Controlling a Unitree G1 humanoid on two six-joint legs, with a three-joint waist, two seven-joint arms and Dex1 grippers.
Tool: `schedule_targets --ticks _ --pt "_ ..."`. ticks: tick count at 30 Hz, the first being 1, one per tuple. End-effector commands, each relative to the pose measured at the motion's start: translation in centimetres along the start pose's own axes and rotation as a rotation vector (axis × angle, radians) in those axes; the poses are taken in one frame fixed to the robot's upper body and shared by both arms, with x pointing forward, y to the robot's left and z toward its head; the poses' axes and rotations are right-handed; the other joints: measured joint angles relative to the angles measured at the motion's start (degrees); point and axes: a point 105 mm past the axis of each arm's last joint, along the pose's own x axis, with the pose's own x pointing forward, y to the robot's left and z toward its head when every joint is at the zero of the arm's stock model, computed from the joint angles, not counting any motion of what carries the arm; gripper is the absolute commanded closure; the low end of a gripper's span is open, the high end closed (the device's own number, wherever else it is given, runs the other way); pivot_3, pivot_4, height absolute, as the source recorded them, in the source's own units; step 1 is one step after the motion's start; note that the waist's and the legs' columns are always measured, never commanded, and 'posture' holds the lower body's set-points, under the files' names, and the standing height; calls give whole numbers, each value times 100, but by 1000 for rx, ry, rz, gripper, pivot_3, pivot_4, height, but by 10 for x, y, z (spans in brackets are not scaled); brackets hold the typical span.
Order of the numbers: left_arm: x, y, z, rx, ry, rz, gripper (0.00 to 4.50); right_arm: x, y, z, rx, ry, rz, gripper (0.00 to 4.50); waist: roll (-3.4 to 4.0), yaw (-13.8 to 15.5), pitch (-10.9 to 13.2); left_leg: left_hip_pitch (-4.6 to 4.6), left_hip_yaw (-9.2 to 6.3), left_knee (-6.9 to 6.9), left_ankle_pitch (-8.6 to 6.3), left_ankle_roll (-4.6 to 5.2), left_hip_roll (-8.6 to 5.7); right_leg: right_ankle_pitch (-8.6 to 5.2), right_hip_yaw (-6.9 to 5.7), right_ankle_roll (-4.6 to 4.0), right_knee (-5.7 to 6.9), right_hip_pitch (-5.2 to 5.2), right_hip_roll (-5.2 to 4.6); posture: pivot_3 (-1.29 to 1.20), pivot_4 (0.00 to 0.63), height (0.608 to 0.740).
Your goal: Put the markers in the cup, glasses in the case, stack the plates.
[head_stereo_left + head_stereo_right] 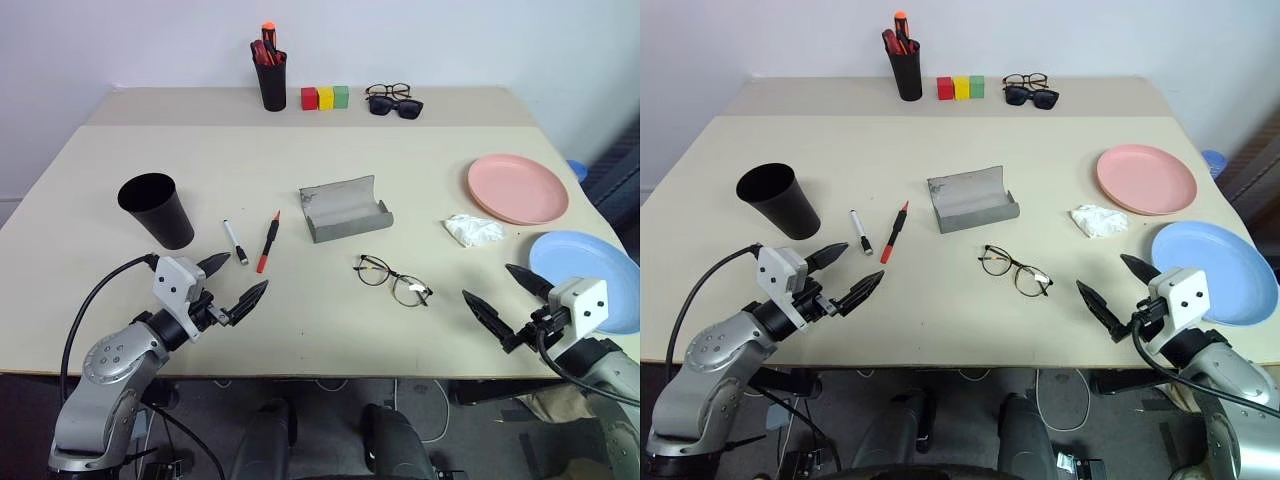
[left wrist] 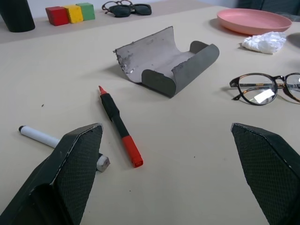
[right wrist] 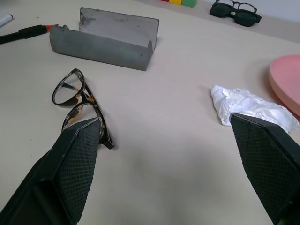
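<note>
No writing reads anywhere. Cup [image 1: 157, 208], left, and open case [image 1: 345, 209], centre, hold nothing; markers [image 1: 252, 241] lie between, glasses [image 1: 392, 280] below case, plates [image 1: 517, 187] right. Both grippers' fingers [image 1: 245, 300] spread, empty.

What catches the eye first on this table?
Two round plates stand out on the right, the pink plate farther back and the blue plate at the near edge. In the middle lies the open grey case with the glasses in front, and the black cup stands at left.
</note>
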Motion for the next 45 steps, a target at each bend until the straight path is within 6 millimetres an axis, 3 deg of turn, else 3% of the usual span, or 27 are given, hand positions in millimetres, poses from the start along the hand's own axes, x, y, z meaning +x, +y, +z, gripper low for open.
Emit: schedule_targets --ticks 1,9,23,30,35,39,45 --pt "0 -6 7 11 -21 -25 0 -2 -6 10 -36 -33 -18 35 0 1 0 0 3 0 0 0 2 0 0 0 0 0 0 0 150 740" --pt "4 -3 8 8 -25 7 0 2 -4 11 -42 -44 -11 35 -1 7 -1 2 11 -1 9 15 4 4 0 -5 6 -1 0 0 150 740" --pt "19 24 18 27 20 259 0 13 -6 16 -82 -72 56 35 -3 4 -1 4 11 33 10 17 4 4 0 -3 23 9 1 0 150 740" --pt "76 32 43 -108 262 246 0 45 6 57 -152 -226 280 35 -29 6 11 3 1 79 11 19 3 -8 0 21 72 19 9 0 150 740" --pt "115 49 60 -196 415 290 0 67 2 72 -204 -269 322 35 -47 -2 21 3 -6 77 12 22 1 3 0 45 76 20 17 0 150 740" --pt "129 52 52 -258 548 326 0 71 1 76 -214 -285 322 35 -48 -8 23 3 -13 62 12 23 0 9 0 67 86 16 21 0 150 740" --pt "144 37 15 -272 738 309 0 68 4 77 -211 -289 309 35 -49 -6 23 2 -15 68 12 22 -1 8 0 65 88 15 23 0 150 740"
